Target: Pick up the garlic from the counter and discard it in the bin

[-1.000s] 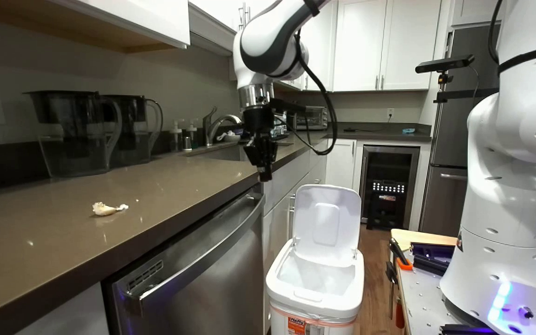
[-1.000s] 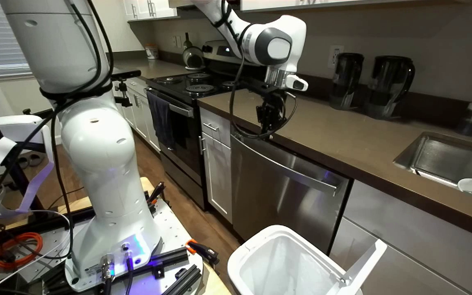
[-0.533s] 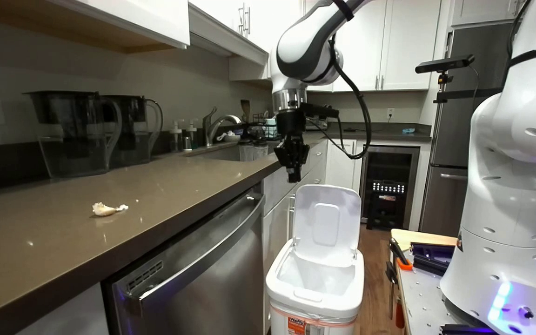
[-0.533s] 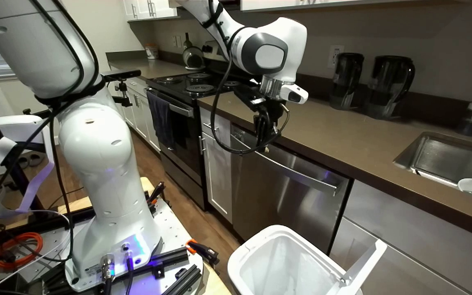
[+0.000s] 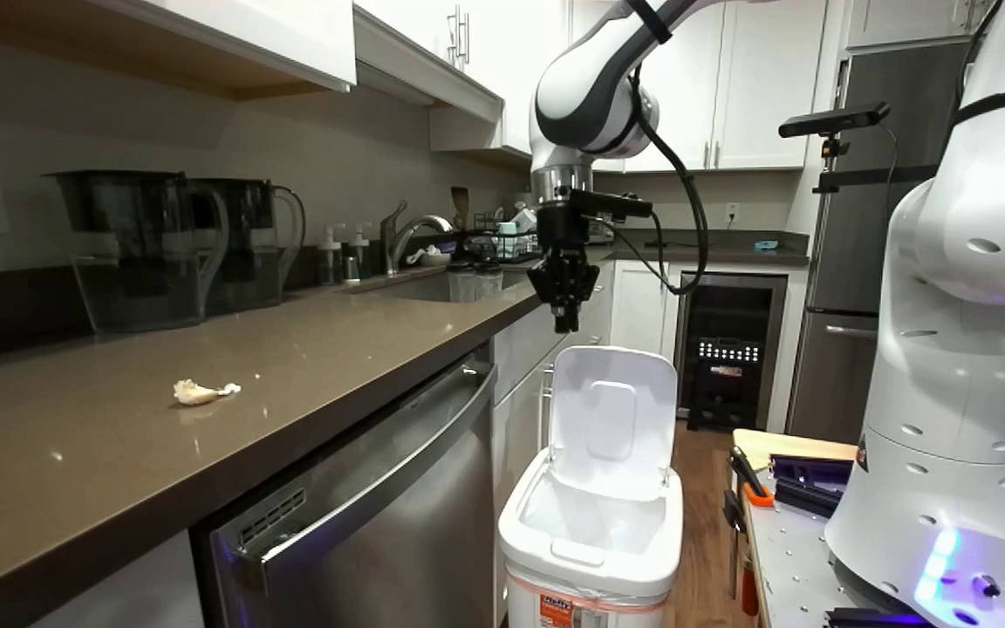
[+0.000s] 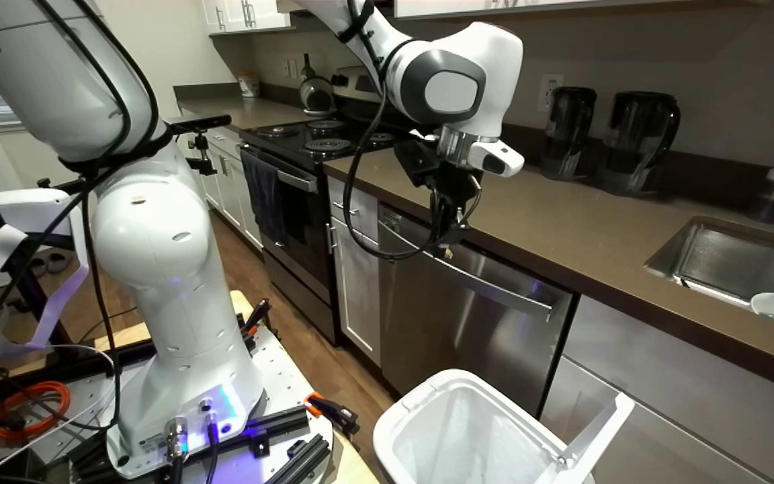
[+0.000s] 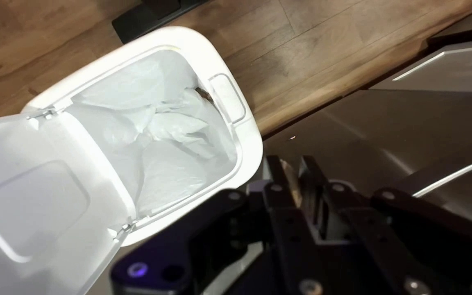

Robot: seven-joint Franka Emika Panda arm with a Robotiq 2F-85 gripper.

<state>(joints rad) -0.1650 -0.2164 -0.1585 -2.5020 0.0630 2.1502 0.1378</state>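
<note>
Garlic [image 5: 195,394] lies on the counter [image 5: 119,453] before pitchers [image 5: 138,292]; the bin [image 5: 590,569] stands near the dishwasher [image 5: 380,523].

A white robot arm [image 5: 594,100], seen in an exterior view, hangs its black gripper [image 5: 564,324] straight down, jaws close together, so that it appears just above the raised lid [image 5: 613,373] of a white bin [image 5: 590,576] with an orange label [image 5: 556,610]. Cream-white garlic pieces [image 5: 195,394] lie on the glossy brown counter [image 5: 311,349], well apart from the gripper, with two dark-topped pitchers [image 5: 136,292] behind them and a curved metal faucet [image 5: 392,249] farther along. Beneath the counter, a steel-fronted dishwasher [image 5: 398,567] with a long bar handle [image 5: 391,485] sits near the bin, while white cabinets [image 5: 677,87] line the far end.
</note>
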